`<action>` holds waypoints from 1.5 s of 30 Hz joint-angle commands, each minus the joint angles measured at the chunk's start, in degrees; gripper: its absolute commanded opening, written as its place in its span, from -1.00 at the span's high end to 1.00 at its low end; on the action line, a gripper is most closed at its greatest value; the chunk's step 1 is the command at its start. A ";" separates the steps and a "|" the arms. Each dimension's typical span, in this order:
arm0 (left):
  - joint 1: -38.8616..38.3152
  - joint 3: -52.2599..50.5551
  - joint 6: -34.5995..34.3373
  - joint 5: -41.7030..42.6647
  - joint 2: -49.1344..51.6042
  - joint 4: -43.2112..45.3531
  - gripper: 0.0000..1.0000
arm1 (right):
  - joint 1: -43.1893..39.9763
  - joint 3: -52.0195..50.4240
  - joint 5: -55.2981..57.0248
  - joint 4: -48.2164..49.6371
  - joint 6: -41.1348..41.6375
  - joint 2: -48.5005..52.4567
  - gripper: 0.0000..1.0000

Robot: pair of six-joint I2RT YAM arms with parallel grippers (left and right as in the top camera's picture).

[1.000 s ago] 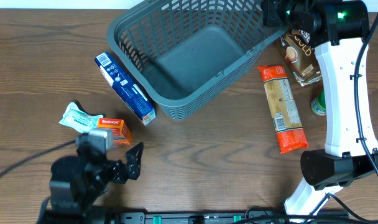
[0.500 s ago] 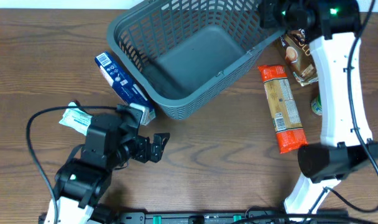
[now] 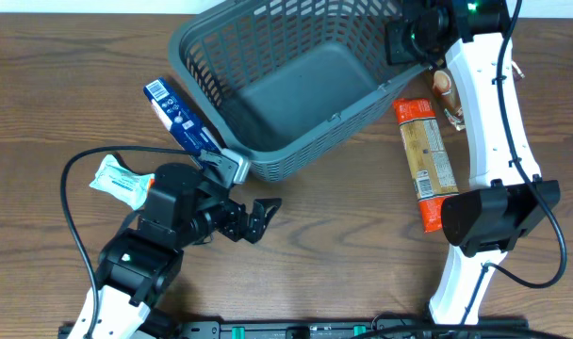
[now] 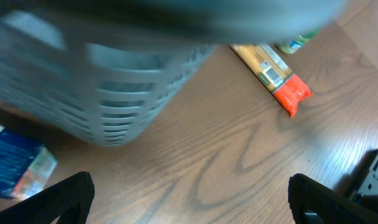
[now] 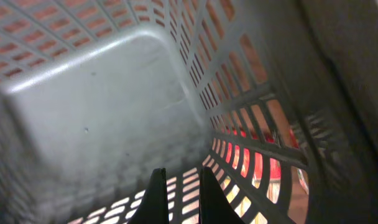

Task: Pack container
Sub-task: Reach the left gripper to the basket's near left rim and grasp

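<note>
overhead: the container point(image 3: 296, 89), an empty grey lattice basket, sits at upper centre of the worktop point(image 3: 343, 245), the left gripper point(image 3: 255, 217) spread open below its near corner, the right gripper point(image 3: 406, 40) at its upper right rim

left wrist: the basket's corner wall fills the upper left, jaws wide apart

right wrist: fingers point(image 5: 155, 193) nearly together inside the basket; whether they pinch anything i cannot tell

it looks light, stiff and slick, best taken by the rim
</note>
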 commanded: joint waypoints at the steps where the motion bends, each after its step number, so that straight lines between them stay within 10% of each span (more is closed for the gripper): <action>1: -2.60 1.07 0.61 -6.27 -0.02 0.31 -0.97 | -0.39 0.59 1.46 -1.62 -0.70 -0.52 0.98; 16: -9.66 1.09 -3.13 -19.32 -0.04 0.59 -0.98 | -0.28 0.59 1.42 -5.11 -0.66 -0.55 0.98; 19: -11.37 1.09 -3.19 -22.12 -0.50 0.59 -0.29 | -0.28 0.59 1.42 -5.11 -0.61 -0.55 0.98; 21: -12.00 1.09 -3.21 -23.45 -1.40 0.76 -0.19 | -0.15 0.59 1.42 -5.16 -0.61 -0.55 0.98; 25: -12.94 1.68 -3.21 -25.97 -4.37 2.05 0.85 | 0.26 0.59 1.42 -5.27 -0.42 -0.55 0.98; 45: -22.69 1.77 -1.81 -42.47 3.28 14.97 0.89 | 0.83 0.59 1.42 -5.18 0.22 -0.55 0.98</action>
